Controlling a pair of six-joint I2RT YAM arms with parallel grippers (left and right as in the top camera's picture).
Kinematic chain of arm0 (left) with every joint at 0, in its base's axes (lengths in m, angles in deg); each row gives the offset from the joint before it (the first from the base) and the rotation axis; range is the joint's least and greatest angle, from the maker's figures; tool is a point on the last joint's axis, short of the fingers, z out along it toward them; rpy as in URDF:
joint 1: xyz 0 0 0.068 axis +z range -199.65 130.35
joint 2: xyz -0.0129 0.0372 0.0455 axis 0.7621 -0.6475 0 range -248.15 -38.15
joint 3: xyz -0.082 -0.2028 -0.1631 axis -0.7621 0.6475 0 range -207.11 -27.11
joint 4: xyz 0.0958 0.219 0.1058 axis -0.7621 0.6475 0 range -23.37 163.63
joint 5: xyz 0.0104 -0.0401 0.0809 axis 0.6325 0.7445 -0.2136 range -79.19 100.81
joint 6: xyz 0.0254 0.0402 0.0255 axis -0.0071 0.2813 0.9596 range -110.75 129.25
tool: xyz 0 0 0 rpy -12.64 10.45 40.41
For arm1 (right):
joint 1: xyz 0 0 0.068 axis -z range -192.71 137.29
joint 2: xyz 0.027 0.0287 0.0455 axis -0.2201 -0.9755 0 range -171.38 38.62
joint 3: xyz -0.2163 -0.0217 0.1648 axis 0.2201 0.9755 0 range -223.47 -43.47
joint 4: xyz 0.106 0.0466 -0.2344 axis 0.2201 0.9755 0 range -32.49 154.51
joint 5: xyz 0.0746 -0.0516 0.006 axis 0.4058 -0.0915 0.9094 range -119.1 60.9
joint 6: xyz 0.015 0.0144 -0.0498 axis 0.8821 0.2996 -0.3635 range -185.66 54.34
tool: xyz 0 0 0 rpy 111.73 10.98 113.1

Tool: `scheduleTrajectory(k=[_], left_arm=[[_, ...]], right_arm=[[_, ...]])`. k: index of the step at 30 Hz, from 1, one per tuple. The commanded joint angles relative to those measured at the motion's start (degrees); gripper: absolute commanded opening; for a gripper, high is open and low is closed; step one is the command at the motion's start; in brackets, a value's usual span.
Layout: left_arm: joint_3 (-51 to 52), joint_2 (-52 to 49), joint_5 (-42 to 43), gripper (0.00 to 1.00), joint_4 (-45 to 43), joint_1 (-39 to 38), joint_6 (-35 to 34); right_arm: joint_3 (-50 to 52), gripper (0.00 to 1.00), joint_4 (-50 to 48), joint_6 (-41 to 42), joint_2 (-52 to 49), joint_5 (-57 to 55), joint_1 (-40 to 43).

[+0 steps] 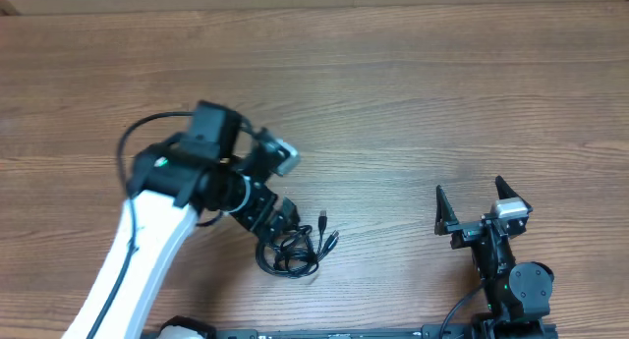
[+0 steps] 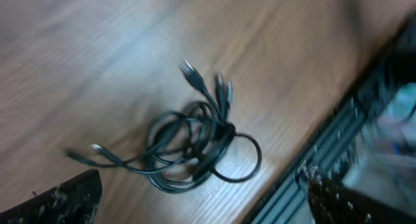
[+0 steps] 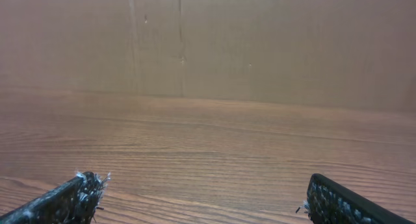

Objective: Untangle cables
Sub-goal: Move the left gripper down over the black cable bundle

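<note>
The cables (image 1: 295, 249) (image 2: 195, 149) are seen as one tangled knot of thin black cords, lying on the wooden table (image 1: 413, 103) a little way beyond the dark rail (image 1: 324, 333) that runs along the near edge, above the rail's left half. Several loops are wound over one another. A cluster of small plug ends is fanned out from the side of the knot turned away from the rail, and two more loose ends are trailed out at another side. The left wrist view is blurred, so the plug types cannot be told.

The left gripper (image 1: 278, 219) (image 2: 205, 199) is held over the edge of the knot that lies farther from the rail, with its jaws spread wide and nothing pinched between them. From overhead the bundle is partly covered by it, but the bundle is not touched.

The right gripper (image 1: 470, 190) (image 3: 205, 185) is found beyond the rail's right end, well apart from the knot. Its jaws are likewise spread wide, with only bare table between them. A plain brown wall (image 3: 260, 49) is seen behind the table.
</note>
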Motion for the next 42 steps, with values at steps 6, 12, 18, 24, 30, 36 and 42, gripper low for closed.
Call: scheduleTrajectory(k=[6,12,18,24,30,36,42], left_arm=[[-1.20,-10.12,-1.66,0.99,-1.31,-1.62,3.45],[-1.20,-15.65,-0.63,0.99,-1.22,-1.62,3.45],[-1.18,-16.90,-0.26,1.00,1.16,-2.27,5.29],[-1.18,-16.90,-3.50,1.00,1.11,-5.68,5.81],[-1.18,-16.90,-9.31,1.00,0.74,-9.53,4.76],[-1.18,-16.90,-14.08,0.99,-3.30,-12.41,4.81],[-1.16,-16.92,-14.84,1.00,-4.31,-15.32,5.11]], right_arm=[[0.61,1.00,-0.15,-0.09,0.59,0.26,-0.13],[0.61,1.00,-0.15,-0.09,0.59,0.26,-0.13],[0.61,1.00,-0.15,-0.09,0.59,0.26,-0.13],[0.61,1.00,-0.15,-0.09,0.59,0.26,-0.13],[0.61,1.00,-0.15,-0.09,0.59,0.26,-0.13],[0.61,1.00,-0.15,-0.09,0.59,0.26,-0.13],[0.61,1.00,-0.15,-0.09,0.59,0.26,-0.13]])
